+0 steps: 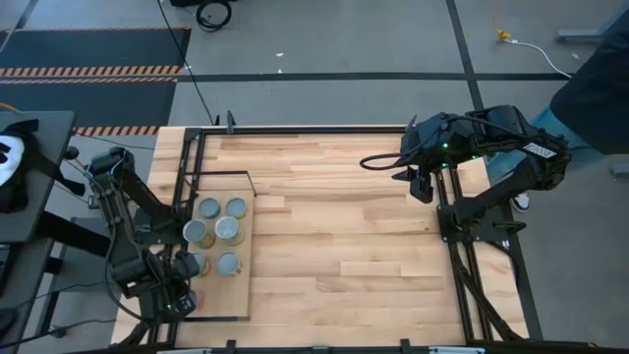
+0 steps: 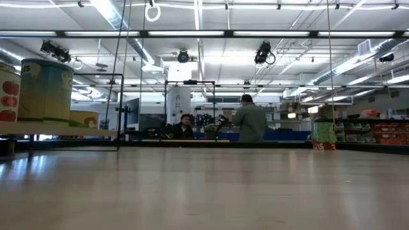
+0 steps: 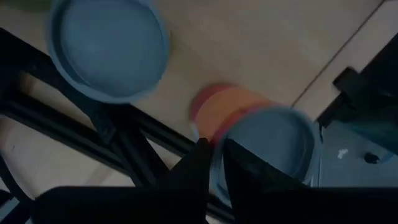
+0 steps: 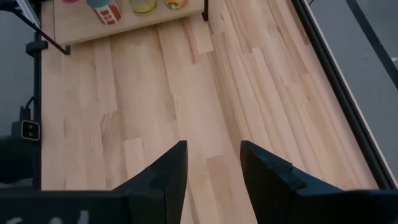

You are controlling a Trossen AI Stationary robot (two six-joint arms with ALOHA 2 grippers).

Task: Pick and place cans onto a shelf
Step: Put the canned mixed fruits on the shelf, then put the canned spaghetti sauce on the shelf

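- High view shows the left arm folded low over the table's left edge, its left gripper (image 1: 182, 285) down at the near left corner of the shelf (image 1: 244, 295)
- Left wrist view looks past that gripper's two dark fingers (image 3: 199, 168), which stand almost together with only a thin slit between them; whether they pinch anything I cannot tell
- Just beyond those fingertips in the left wrist view sits a can with a pale-blue top and a red-orange side (image 3: 267, 140); the tips lie against its rim, at its edge and not around it
- A second blue-topped can (image 3: 109, 46) stands farther off in that view, apart from the first, with the shelf's black frame bar (image 3: 74, 118) crossing behind it
- From above, the other cans (image 1: 218, 231) stand grouped on the shelf board, just beyond the left gripper and close to each other
- Right arm waits raised over the far right part of the table (image 1: 344, 246), its right gripper (image 1: 421, 187) well apart from the shelf
- Right wrist view shows its fingers (image 4: 174, 168) parted with bare tabletop between them, holding nothing, and the shelf with cans far ahead
- Low view shows one green-yellow can (image 2: 46, 89) upright on the shelf at the left, and people in the room behind
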